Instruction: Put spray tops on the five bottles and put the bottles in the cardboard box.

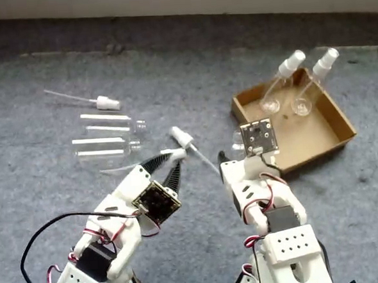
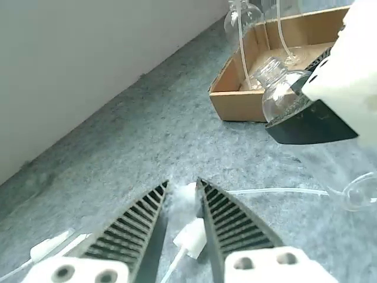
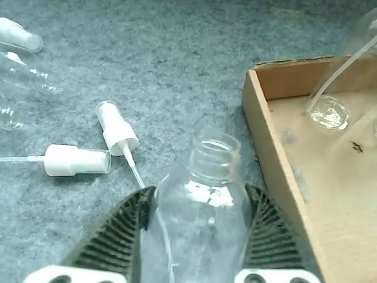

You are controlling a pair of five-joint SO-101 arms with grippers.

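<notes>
1. High view: your left pincer (image 1: 167, 166) sits at lower centre-left, its tips at a spray top (image 1: 174, 155) on the carpet (image 1: 37, 176). The uncapped bottle (image 1: 237, 140) shows just right of it, at the front of the right arm (image 1: 263, 195). The left arm is the nearer one to that top. A second spray top (image 1: 182, 137) lies just above, its tube slanting down-right between the 2 arms. The cardboard box (image 1: 308, 140), holding 2 capped bottles (image 1: 282, 88), is at right, close beside the right arm. 2 bare bottles (image 1: 108, 124) lie at upper left, side by side.

2. Right wrist view: your right pincer (image 3: 199, 193) clamps the bottle by its body. The long axis runs up the frame, with the bare neck at centre. The box wall stands just right of the neck. Both loose tops lie at left on open carpet.

3. Left wrist view: the left pincer is parted a little. The spray top sits in the gap against 1 jaw, and I judge it not yet gripped. The bottle mouth is at upper right, tilted toward the upper left, with the box behind it. To cap it you would need the tube brought in line with that neck axis. Mind the box's near wall and the other top's tube.
</notes>
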